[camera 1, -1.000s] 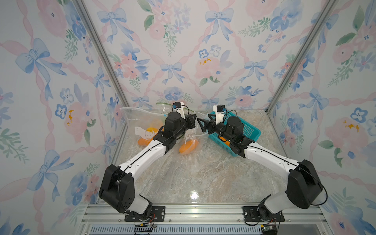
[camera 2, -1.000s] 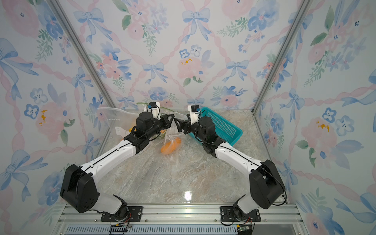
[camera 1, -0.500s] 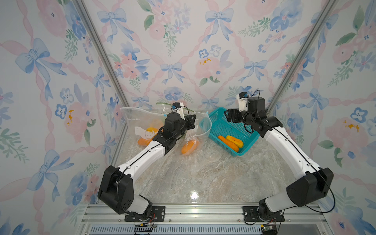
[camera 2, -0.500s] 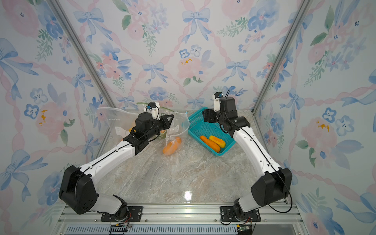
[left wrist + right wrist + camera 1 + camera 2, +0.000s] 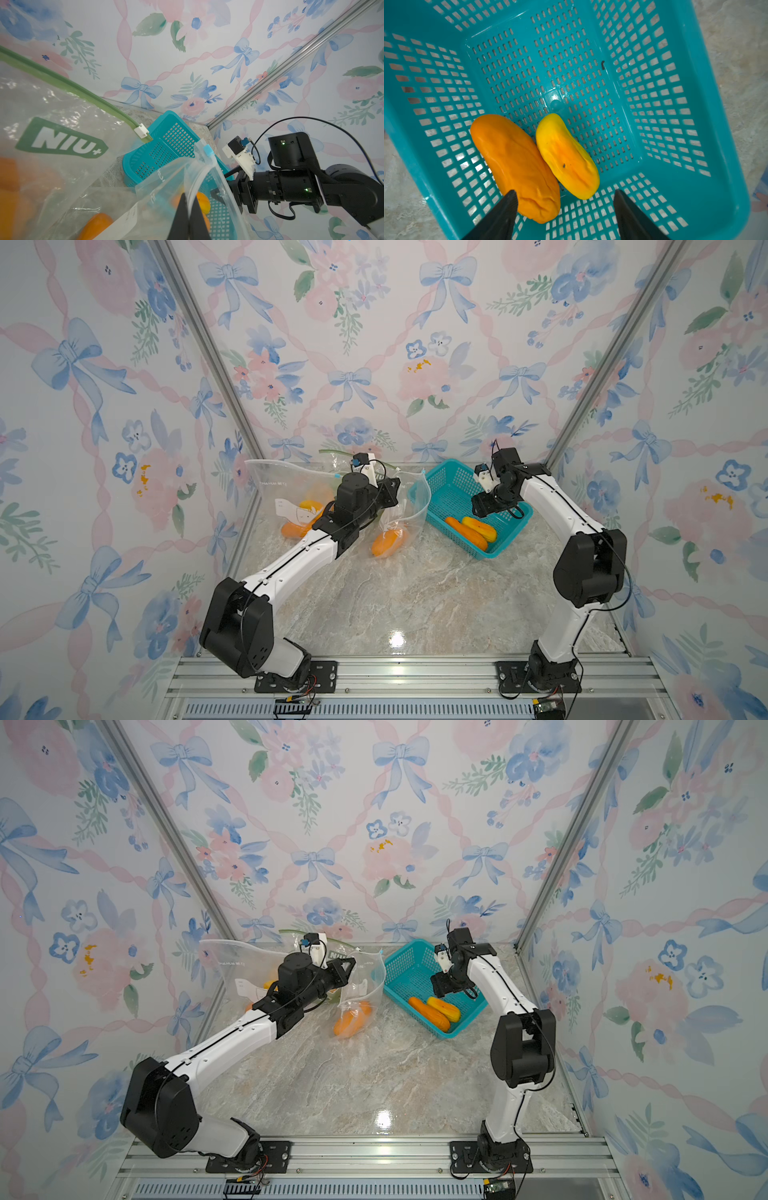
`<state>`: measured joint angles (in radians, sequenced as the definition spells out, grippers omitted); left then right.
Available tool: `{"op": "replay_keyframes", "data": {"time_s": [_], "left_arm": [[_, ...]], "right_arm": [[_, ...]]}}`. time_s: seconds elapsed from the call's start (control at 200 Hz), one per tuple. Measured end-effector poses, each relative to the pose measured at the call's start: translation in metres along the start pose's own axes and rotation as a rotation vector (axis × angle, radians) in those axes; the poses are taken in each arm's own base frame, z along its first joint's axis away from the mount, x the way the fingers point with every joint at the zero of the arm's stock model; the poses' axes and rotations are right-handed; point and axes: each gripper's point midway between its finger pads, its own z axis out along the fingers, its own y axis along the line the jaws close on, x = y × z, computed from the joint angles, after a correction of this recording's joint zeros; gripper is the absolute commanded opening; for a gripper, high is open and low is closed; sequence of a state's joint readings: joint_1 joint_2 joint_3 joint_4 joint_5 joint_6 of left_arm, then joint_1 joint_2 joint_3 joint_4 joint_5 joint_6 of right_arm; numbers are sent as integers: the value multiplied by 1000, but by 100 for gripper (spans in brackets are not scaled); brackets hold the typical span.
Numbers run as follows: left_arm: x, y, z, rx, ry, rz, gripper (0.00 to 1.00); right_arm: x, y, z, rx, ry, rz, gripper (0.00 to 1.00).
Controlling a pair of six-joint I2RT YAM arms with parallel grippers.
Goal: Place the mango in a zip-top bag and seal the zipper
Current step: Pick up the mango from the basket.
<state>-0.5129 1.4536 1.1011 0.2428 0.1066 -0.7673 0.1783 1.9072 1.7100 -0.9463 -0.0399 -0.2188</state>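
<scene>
The marble tabletop (image 5: 415,593) carries everything. The largest thing on it is the teal basket (image 5: 442,485), set toward the right rear. Just beside it a clear zip-top bag (image 5: 409,506) is held up by its rim. A green-zipper bag (image 5: 62,116) printed "NIU+" is seen behind, and a further clear bag at the far left.

The left gripper (image 5: 189,197) is clamped tight on one lip of the zip-top bag, so that the mouth is presented open toward the basket. The right gripper (image 5: 564,192) is poised over the basket, its jaws spread wide with nothing between them.

Two fruits are found side by side and touching on the basket floor — an orange mango (image 5: 517,166) and a yellow mango (image 5: 566,158). A bagged mango (image 5: 387,542) is already lodged at the bottom of the zip-top bag. A blue slider (image 5: 208,150) is parked at one end of the unsealed zipper.

The step in hand is judged to be a pick from the basket. A descent astride one fruit alone is called for, and this is made awkward by their contact. Sealing is not yet begun.

The right fingers are cut off at the wrist view's edge, and whether one tip touches the orange mango cannot be told. The rear bags' contents are blurred by film — only orange shapes are made out. In the top views the left fingertips are masked by the wrist.
</scene>
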Motion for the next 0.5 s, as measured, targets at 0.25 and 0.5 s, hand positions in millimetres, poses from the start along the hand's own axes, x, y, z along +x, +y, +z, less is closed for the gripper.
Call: {"op": "replay_keyframes", "data": {"time_s": [0.25,0.5], "left_arm": [[0,1,0,2,3,0,0],[0,1,0,3,2,-1,0]], "right_arm": [[12,-7,29,22,106,-42,77],[26,-8,59,13,207,-61,77]]}}
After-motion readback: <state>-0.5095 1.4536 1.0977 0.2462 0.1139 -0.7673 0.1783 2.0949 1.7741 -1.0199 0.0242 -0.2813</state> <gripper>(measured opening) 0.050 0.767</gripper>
